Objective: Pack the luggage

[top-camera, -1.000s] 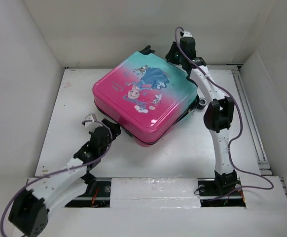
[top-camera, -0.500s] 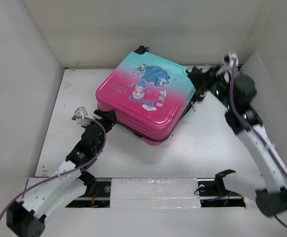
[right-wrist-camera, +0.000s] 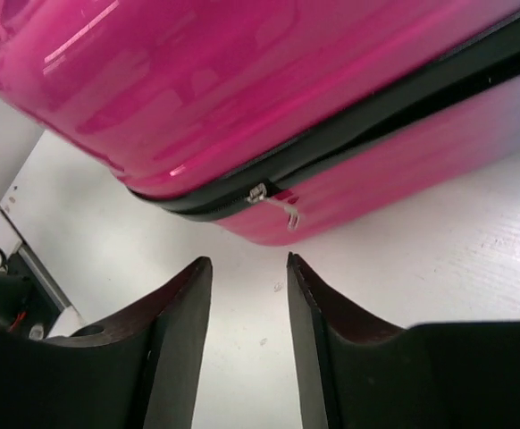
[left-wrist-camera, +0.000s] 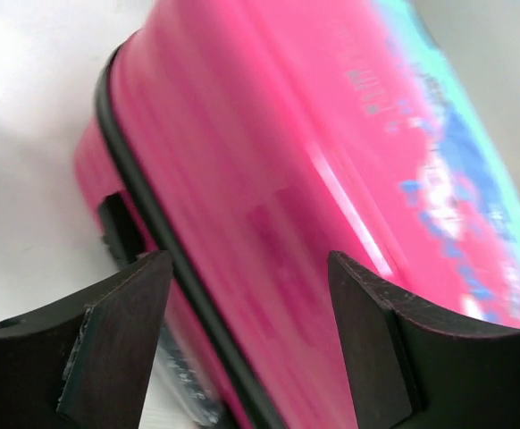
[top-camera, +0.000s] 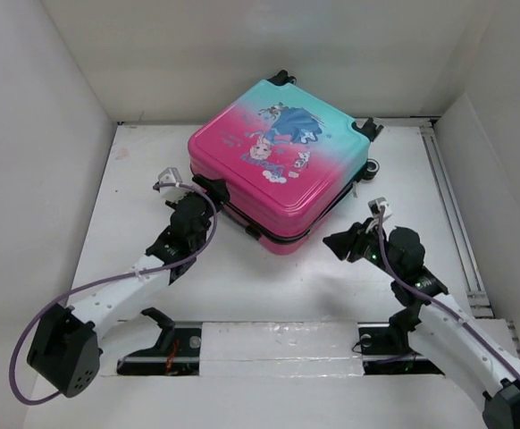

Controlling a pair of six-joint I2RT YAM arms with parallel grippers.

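The luggage (top-camera: 278, 165) lies flat and closed in the middle of the table, pink at the near end and teal at the far end, with a cartoon print on top. My left gripper (top-camera: 208, 191) is at its left corner. In the left wrist view it (left-wrist-camera: 247, 264) is open, and the pink shell (left-wrist-camera: 269, 179) with its black zipper trim fills the space between the fingers. My right gripper (top-camera: 338, 243) hovers low just off the near right side, open and empty. In the right wrist view it (right-wrist-camera: 249, 268) points at the zipper pull (right-wrist-camera: 280, 206) on the luggage (right-wrist-camera: 242, 89).
White walls enclose the table (top-camera: 126, 188) on the left, back and right. A cable track (top-camera: 448, 206) runs along the right side. The mounting rail (top-camera: 278, 344) crosses the near edge. Black wheels (top-camera: 368, 128) stick out at the luggage's far corners.
My right arm swung from behind the luggage round to its near right side, and its gripper opened. The luggage slid right and back. My left gripper followed to its left corner.
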